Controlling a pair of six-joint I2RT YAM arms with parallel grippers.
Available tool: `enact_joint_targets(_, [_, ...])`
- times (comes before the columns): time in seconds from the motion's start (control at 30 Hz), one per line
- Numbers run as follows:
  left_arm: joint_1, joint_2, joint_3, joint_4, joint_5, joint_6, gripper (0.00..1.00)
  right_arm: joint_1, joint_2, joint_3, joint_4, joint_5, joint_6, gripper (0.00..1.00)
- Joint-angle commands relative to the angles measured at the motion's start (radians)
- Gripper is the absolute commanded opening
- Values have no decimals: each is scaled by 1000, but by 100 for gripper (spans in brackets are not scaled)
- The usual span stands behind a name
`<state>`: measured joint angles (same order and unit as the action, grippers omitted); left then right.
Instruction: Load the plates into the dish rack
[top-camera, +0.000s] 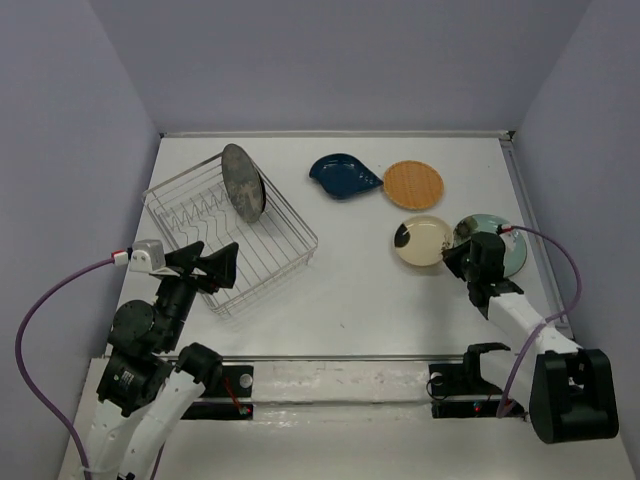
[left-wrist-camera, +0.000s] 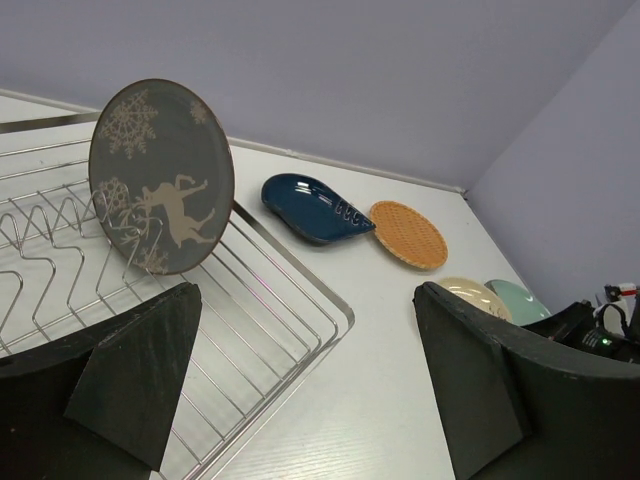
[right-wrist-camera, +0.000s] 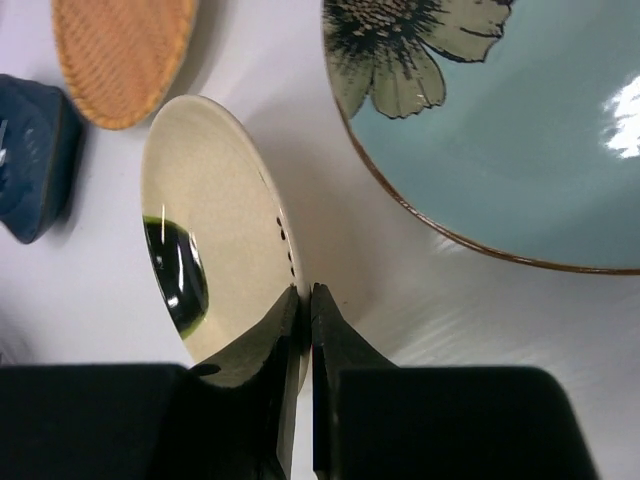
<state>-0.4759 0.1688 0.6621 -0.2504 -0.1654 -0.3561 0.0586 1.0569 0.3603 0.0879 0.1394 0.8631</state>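
Right hand (right-wrist-camera: 305, 310) is clenched on the near rim of the cream plate (right-wrist-camera: 215, 230). We judge it a very shallow tip-only pinch, and the plate lies on the worktop (top-camera: 350, 300) just beside the teal floral plate (right-wrist-camera: 520, 130). Main risk: the glazed rim slips out when it is lifted, because so little edge is caught, and the plate drops or claps onto the teal one. A tilted lift could also scrape the teal rim. The orange plate (right-wrist-camera: 120, 50) and blue leaf plate (right-wrist-camera: 25, 160) sit farther off, so there is less danger there. Left hand (left-wrist-camera: 310, 370) is released, holding nothing, jaws wide, hovering by the near corner of the dish rack (left-wrist-camera: 296, 262). The grey deer plate (left-wrist-camera: 160, 175) stands on edge in the tines. The carry across is long, so a swinging plate may twist in the pinch. A sloppy insert could knock the deer plate over or miss a slot.
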Motion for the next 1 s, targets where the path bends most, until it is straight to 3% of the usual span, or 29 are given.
enact_joint_targets(0.0, [5,0,-7,57,-5,2,99,43,-139,70,-71,-12,-56,7])
enact_joint_targets(0.07, [10,0,-6,54,-31,2,99,87,-175,121,-85,17,-87,7])
enact_joint_targets(0.2, [19,0,19,10,-178,-40,99,336,-160,340,-183,179,-170,7])
enact_joint_targets(0.37, [26,1,47,-56,-419,-216,99,608,50,686,-168,420,-344,7])
enact_joint_targets(0.57, [34,-11,76,-113,-508,-245,99,874,406,1094,-100,634,-579,7])
enact_joint_targets(0.73, [33,-34,103,-199,-643,-334,99,972,693,1403,-105,745,-726,7])
enact_joint_targets(0.97, [23,-51,117,-231,-680,-357,99,1060,1095,1873,-103,861,-978,7])
